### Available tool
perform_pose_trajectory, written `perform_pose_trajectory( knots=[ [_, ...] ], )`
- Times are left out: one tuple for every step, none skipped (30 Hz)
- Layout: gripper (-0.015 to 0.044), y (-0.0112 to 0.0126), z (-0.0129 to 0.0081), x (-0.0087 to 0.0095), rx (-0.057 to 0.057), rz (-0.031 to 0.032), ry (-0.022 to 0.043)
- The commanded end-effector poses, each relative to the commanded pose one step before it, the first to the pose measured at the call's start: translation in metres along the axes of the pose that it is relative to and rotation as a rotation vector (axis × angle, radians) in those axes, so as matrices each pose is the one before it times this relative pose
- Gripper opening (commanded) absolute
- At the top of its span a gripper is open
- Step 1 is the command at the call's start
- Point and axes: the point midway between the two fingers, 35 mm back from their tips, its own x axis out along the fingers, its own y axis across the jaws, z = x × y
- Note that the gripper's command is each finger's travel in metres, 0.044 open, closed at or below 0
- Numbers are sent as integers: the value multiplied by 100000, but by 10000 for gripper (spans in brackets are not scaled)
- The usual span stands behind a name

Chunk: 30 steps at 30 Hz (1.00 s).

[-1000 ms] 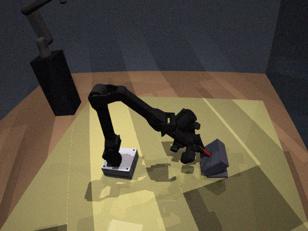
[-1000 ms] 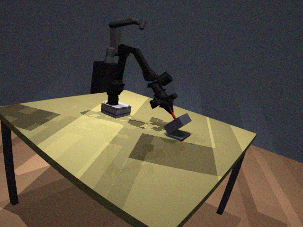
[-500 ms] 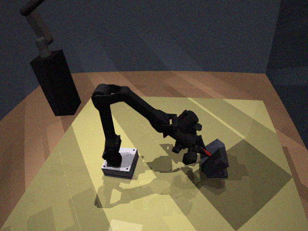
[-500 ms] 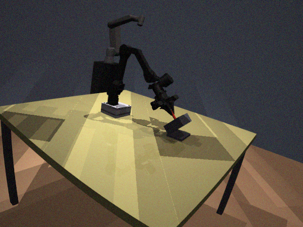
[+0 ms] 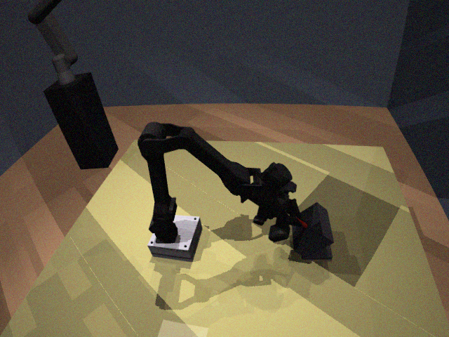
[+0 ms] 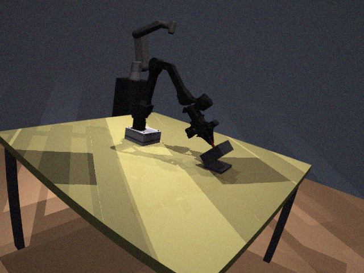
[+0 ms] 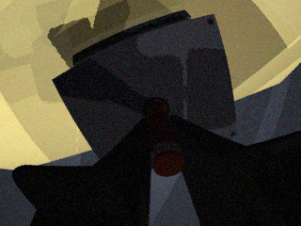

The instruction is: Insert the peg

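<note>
My gripper [image 5: 294,217] [image 6: 209,138] [image 7: 158,123] is shut on a thin red peg [image 5: 302,222] [image 6: 211,143] [image 7: 168,162]. The peg points down at a slant toward the face of the dark sloped panel [image 5: 318,226] [image 6: 219,151] [image 7: 126,82]. In the top and exterior views the peg's lower tip is at the panel's face. In the wrist view I look along the peg: its round red end shows between my dark fingers, and its shaft runs up to the middle of the panel face. The hole itself is hidden behind the peg.
The panel stands on a dark base plate [image 6: 217,167] on the yellow table [image 5: 119,203] [image 6: 164,205]. The arm's grey mount [image 5: 186,232] [image 6: 142,135] is left of it. A tall dark box [image 5: 81,123] with a second arm stands behind the table.
</note>
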Motion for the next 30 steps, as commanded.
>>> perform_pose_trajectory(
  knots=[
    [0,-55,-38,227,-293,-338,102],
    [0,-1,-2,48,0,-1,3],
    [0,-1,-1,22,0,0,1],
    [0,-1,-2,34,0,-1,2],
    [0,0,-1,18,0,0,1],
    [0,-1,-1,24,0,-1,1],
    [0,0,0,13,0,0,1],
    [0,-1,-1,15,0,0,1],
    [0,0,-1,9,0,0,1],
    [0,60,55,-73,299,370,-164],
    [0,0,0,0,0,0,0],
    [0,0,0,0,0,0,0],
    [0,0,0,0,0,0,0],
    [0,0,0,0,0,0,0],
    [0,0,0,0,0,0,0],
    [0,0,0,0,0,0,0],
    [0,0,0,0,0,0,0],
    [26,0,0,0,0,0,0],
    [53,0,0,0,0,0,0],
    [79,0,0,0,0,0,0],
    [105,0,0,0,0,0,0],
    [131,0,0,0,0,0,0],
    [158,0,0,0,0,0,0],
    [184,0,0,0,0,0,0],
    [210,0,0,0,0,0,0],
    [236,0,0,0,0,0,0],
    [262,0,0,0,0,0,0],
    [289,0,0,0,0,0,0],
    [315,0,0,0,0,0,0],
    [341,-1,-3,-19,-1,0,0]
  ],
)
